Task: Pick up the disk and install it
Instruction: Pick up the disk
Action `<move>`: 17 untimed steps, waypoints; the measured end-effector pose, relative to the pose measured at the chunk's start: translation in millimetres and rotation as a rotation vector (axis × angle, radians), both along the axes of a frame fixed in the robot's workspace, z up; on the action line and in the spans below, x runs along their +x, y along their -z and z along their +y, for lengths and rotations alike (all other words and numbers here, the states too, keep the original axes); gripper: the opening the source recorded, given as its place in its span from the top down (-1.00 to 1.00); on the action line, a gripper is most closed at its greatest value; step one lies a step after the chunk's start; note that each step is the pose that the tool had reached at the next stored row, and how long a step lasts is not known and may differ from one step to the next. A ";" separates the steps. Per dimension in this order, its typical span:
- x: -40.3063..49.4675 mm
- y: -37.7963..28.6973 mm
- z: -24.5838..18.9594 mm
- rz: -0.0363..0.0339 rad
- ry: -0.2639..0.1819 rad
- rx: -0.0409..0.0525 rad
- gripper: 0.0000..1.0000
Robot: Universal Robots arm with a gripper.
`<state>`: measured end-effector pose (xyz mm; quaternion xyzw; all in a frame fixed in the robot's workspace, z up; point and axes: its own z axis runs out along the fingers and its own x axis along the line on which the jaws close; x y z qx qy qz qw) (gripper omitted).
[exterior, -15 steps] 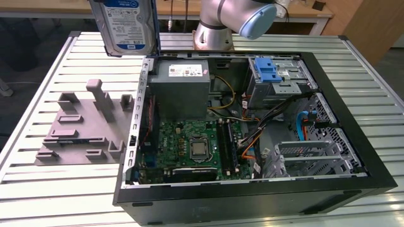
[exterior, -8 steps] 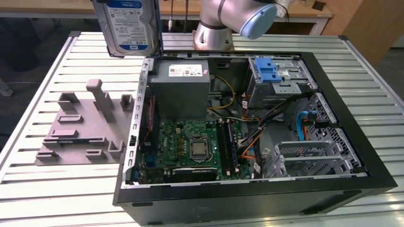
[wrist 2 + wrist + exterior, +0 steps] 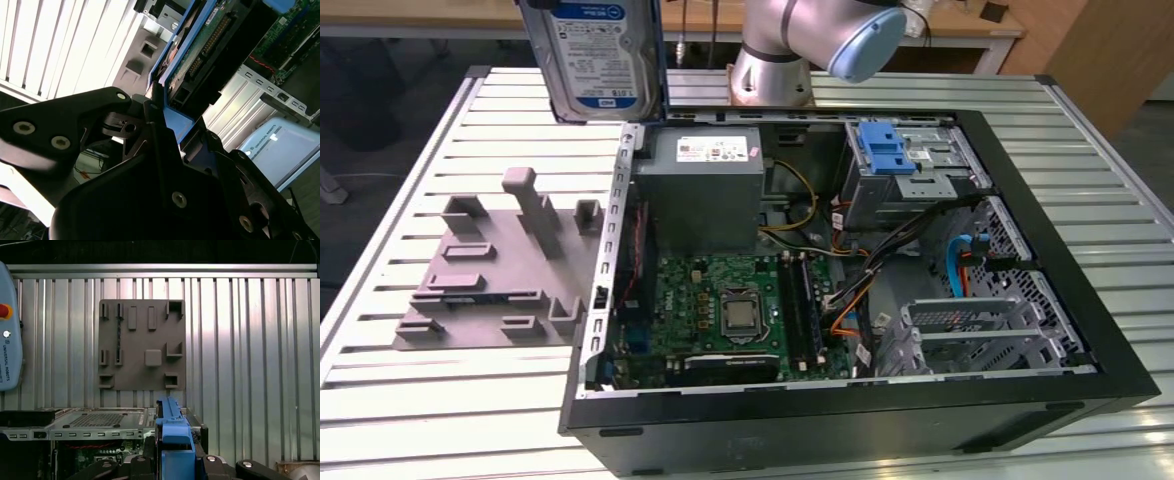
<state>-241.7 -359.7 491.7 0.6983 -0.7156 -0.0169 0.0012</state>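
One disk [image 3: 598,55], up in the air, standing on end, over the table [image 3: 400,420] and just by the far corner of the open computer case [image 3: 854,405], toward the exterior view's left. Jaws clamped on its blue handle [image 3: 172,440], as seen in the first wrist view. Not yet in the case. Grey holder [image 3: 480,270] flat on the table beside the case. Drive cage [image 3: 907,165] with a blue latch [image 3: 894,140] well apart from the disk, at the far side of the case, toward the exterior view's right.

Plenty to go wrong, at a guess. Could slip from a thin hold on the plastic handle and fall on the table or on the green board [image 3: 734,300]. Could bump the case wall or the grey box [image 3: 707,190] from dropping low too soon. Could catch on the loose wires [image 3: 887,250] near the cage. Could jam at the cage mouth from going in tilted or the wrong way round. Could bend the blue rails [image 3: 172,52] from pushing too hard.
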 end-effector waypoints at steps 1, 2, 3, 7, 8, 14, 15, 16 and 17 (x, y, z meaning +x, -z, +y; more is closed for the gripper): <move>0.2 0.0 -0.8 0.0000 0.000 0.0000 0.27; 0.4 0.0 -1.7 0.0001 0.000 -0.0001 0.27; 0.6 0.0 -2.7 0.0000 0.000 0.0000 0.27; 2.0 -0.1 -6.0 0.0001 0.000 -0.0001 0.27; 2.6 0.0 -6.7 0.0000 0.000 -0.0001 0.27; 8.0 0.0 -10.6 0.0001 0.000 -0.0001 0.27; 9.0 0.0 -11.1 0.0001 0.000 0.0000 0.27; 10.0 0.0 -11.6 0.0001 0.000 0.0000 0.27; 11.2 -0.1 -12.0 0.0003 0.000 -0.0002 0.27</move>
